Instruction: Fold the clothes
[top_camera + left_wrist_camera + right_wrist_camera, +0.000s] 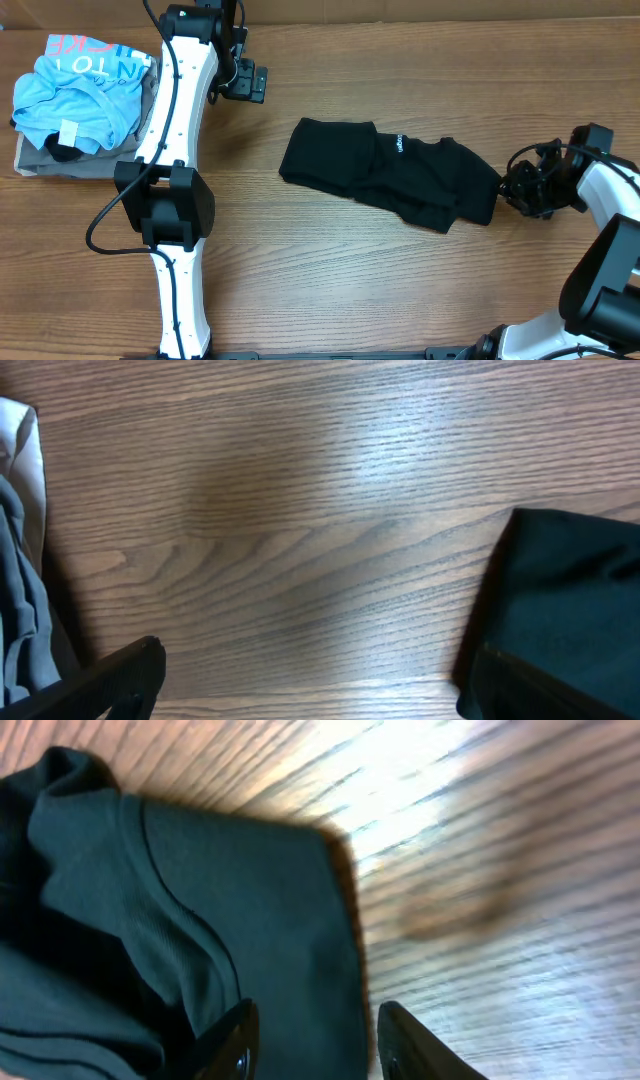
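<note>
The black clothes lie crumpled in a long heap right of the table's middle, with a small white label on top. My right gripper is at the heap's right end. In the right wrist view its fingers are open and straddle the cloth's edge. My left gripper hovers at the back of the table, left of the clothes and apart from them. In the left wrist view it is open and empty over bare wood, with the black cloth at the right.
A light blue printed T-shirt lies on a folded grey-tan garment at the far left; their edge shows in the left wrist view. The left arm's base and links stand between that pile and the clothes.
</note>
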Action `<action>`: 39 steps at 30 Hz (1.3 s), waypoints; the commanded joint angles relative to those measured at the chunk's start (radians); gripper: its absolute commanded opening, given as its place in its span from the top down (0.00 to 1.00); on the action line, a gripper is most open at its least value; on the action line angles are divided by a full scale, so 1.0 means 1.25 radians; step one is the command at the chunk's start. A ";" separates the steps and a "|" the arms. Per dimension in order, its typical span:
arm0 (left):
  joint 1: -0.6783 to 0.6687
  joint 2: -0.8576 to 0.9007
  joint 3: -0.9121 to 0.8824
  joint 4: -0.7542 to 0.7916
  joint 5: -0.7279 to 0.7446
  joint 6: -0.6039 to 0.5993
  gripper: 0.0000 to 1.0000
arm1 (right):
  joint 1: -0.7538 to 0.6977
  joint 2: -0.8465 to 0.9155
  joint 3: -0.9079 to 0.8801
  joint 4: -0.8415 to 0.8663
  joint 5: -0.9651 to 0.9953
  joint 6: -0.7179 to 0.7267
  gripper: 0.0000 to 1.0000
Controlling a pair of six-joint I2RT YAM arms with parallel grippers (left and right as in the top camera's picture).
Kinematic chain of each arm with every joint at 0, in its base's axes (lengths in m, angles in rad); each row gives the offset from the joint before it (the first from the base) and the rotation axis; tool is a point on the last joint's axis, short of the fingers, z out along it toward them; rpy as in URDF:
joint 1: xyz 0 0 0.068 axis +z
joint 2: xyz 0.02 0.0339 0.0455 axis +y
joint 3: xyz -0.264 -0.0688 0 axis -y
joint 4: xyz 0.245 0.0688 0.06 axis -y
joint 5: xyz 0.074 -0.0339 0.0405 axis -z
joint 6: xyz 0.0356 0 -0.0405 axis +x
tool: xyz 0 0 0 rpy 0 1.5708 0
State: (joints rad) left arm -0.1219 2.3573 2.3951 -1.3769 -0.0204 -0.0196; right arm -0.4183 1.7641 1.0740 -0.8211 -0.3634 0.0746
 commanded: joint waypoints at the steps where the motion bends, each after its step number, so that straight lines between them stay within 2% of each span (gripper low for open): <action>1: 0.003 -0.001 0.018 0.004 -0.010 0.009 0.00 | 0.033 0.009 -0.032 0.020 0.006 -0.003 0.57; 9: 0.004 -0.001 0.018 0.004 -0.010 -0.005 0.00 | 0.092 0.022 -0.033 0.024 0.150 0.050 0.38; 21: 0.004 -0.001 0.018 0.004 -0.010 -0.005 0.00 | 0.130 0.024 -0.065 0.056 0.180 0.075 0.35; 24: 0.004 -0.001 0.018 0.004 -0.010 -0.005 0.00 | 0.130 0.024 -0.087 0.064 0.179 0.082 0.44; 27: 0.004 -0.001 0.018 0.004 -0.010 -0.005 0.00 | 0.130 0.024 -0.091 0.064 0.177 0.097 0.77; 28: 0.004 -0.001 0.018 0.004 -0.010 -0.005 0.00 | 0.130 0.024 -0.090 0.066 0.176 0.112 0.94; 32: 0.004 -0.001 0.018 0.002 -0.010 -0.005 0.00 | 0.110 0.024 -0.079 0.066 0.176 0.154 0.96; 39: 0.005 -0.001 0.018 0.002 -0.010 -0.005 0.00 | 0.013 0.019 0.017 -0.043 0.161 0.123 0.96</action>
State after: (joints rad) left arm -0.1219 2.3573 2.3951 -1.3724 -0.0204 -0.0204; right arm -0.3534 1.7840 1.0214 -0.8509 -0.1593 0.2424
